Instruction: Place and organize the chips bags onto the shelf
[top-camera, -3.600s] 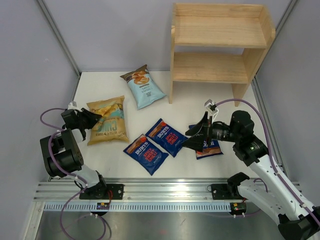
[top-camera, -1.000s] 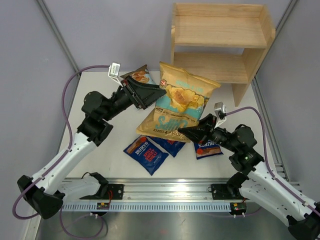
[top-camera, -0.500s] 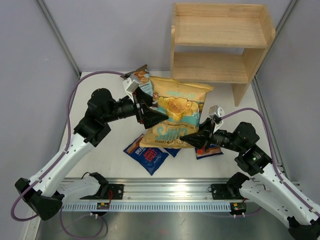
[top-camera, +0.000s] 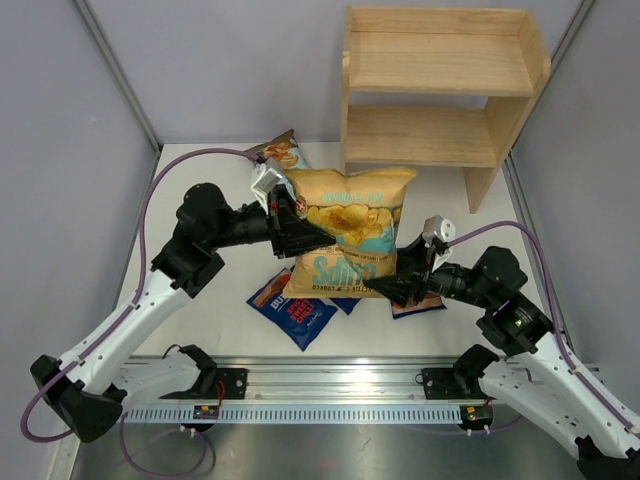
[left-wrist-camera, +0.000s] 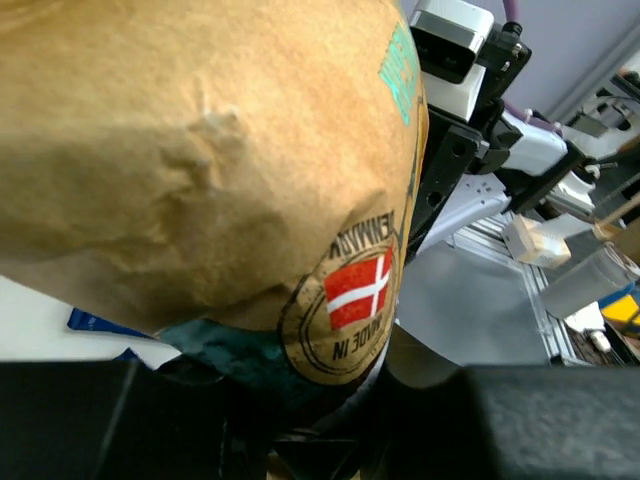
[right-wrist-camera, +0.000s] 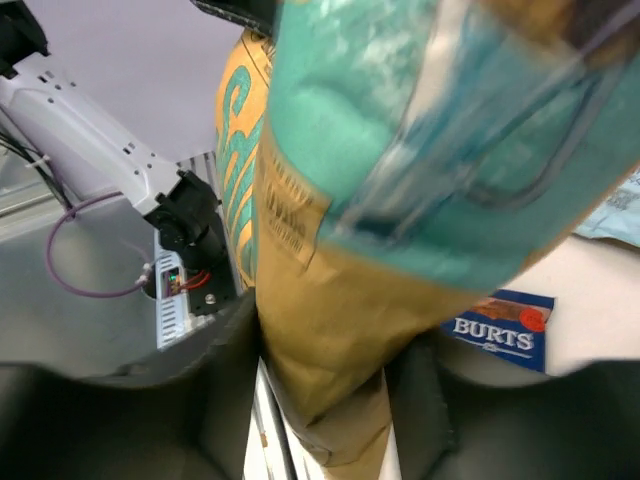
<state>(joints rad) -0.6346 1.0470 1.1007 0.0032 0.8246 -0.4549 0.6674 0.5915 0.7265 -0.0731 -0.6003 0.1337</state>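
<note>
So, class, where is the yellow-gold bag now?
In the top view the yellow-gold bag is held mid-table between the left gripper and right gripper, over the dark blue bags.

Left wrist cam: yellow-gold bag (left-wrist-camera: 200, 150) fills most of the frame, crinkled, right up against the lens. There's a round seal (left-wrist-camera: 352, 300) with a red-and-white flag near its lower edge, and the "MADE IN" lettering reads inverted. Teal print on the bag's upper right edge. The bag's end runs down between the left fingers (left-wrist-camera: 60, 420), dark and blurred along the bottom, pinched there. Right arm (left-wrist-camera: 470, 110), black and white, sits just behind the bag's right edge. Sliver of a dark blue bag (left-wrist-camera: 95, 322) on the white worktop (left-wrist-camera: 25, 338), lower left. Aluminium rail (left-wrist-camera: 495, 235) at right.
</note>
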